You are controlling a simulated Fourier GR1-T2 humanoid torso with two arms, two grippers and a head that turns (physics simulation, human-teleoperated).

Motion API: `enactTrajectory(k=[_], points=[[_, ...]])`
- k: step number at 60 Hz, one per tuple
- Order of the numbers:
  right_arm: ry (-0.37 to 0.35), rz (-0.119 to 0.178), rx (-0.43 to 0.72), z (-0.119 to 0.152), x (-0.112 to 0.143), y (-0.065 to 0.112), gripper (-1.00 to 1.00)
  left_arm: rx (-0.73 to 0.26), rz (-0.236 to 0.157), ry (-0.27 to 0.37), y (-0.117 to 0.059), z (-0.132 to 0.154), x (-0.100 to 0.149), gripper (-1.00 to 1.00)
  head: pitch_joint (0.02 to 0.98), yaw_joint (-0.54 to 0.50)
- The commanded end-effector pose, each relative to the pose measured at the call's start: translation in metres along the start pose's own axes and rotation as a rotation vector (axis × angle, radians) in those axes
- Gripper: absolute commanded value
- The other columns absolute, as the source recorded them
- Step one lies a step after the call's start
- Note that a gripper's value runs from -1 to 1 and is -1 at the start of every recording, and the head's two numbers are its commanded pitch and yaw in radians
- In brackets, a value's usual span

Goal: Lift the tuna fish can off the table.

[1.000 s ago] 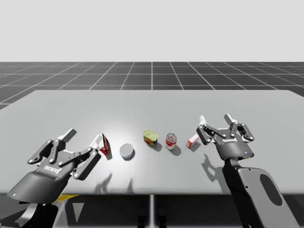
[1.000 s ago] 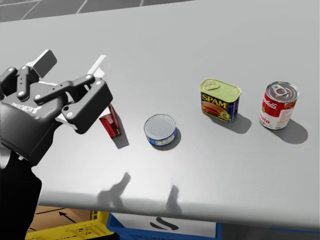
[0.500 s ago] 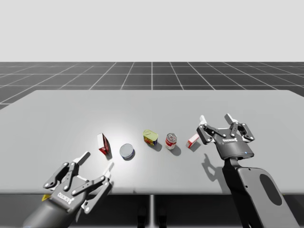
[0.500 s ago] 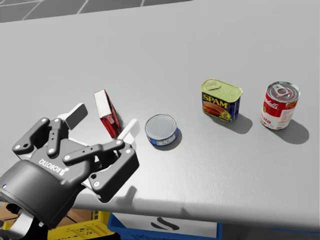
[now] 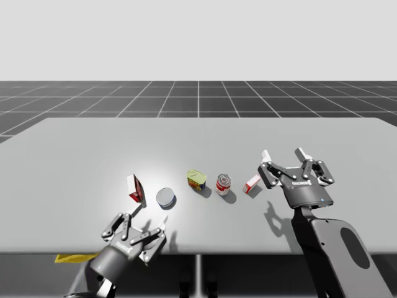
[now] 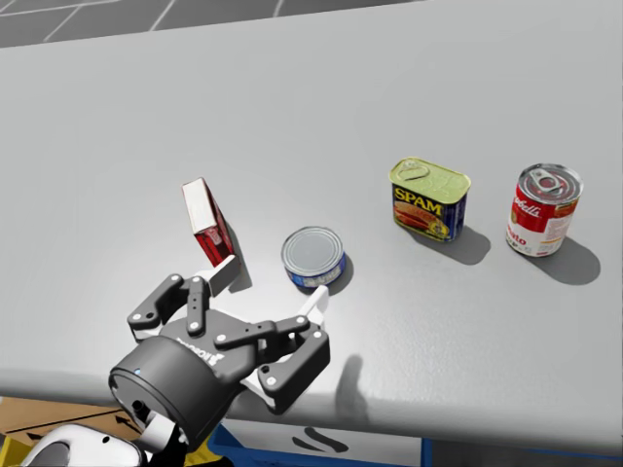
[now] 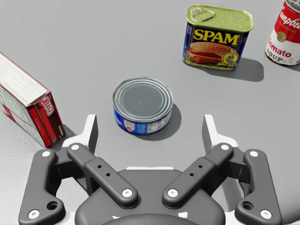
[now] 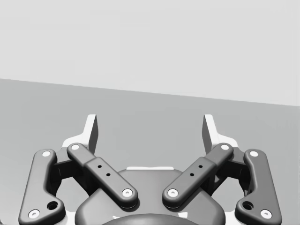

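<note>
L gripper [image 7: 150,124] released, fingers spread, touching nothing. The tuna fish can [image 7: 142,104] stands on table [image 7: 70,33] just ahead of it, approx. centred on finger gap. R gripper [image 8: 150,124] released, well apart from can.

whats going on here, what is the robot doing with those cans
My left gripper is open and lined up on the low round blue can with a silver lid, which sits on the grey table just ahead of its fingers, untouched. It is not lifted yet. My right gripper hangs open over the table's right side, holding nothing.
</note>
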Motion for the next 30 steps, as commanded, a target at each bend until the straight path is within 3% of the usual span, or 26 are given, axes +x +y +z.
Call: enactTrajectory(k=[1,8,15,30], points=[[-0.008,0.008,-0.004,0.0,0.001,-0.001,-1.0,0.005,-0.002,0.02,-0.001,-0.022,-0.007,-1.0,0.874,0.22],[-0.007,0.008,-0.008,0.001,0.001,-0.001,-1.0,0.009,0.003,0.034,0.0,-0.036,-0.006,-1.0,0.875,0.22],[-0.007,0.01,-0.008,0.001,0.001,-0.001,-1.0,0.03,-0.016,0.04,0.004,-0.05,-0.009,-1.0,0.876,0.22],[-0.007,0.009,-0.014,0.001,0.002,-0.003,-1.0,0.041,0.023,0.066,0.01,-0.069,-0.011,-1.0,0.877,0.22]])
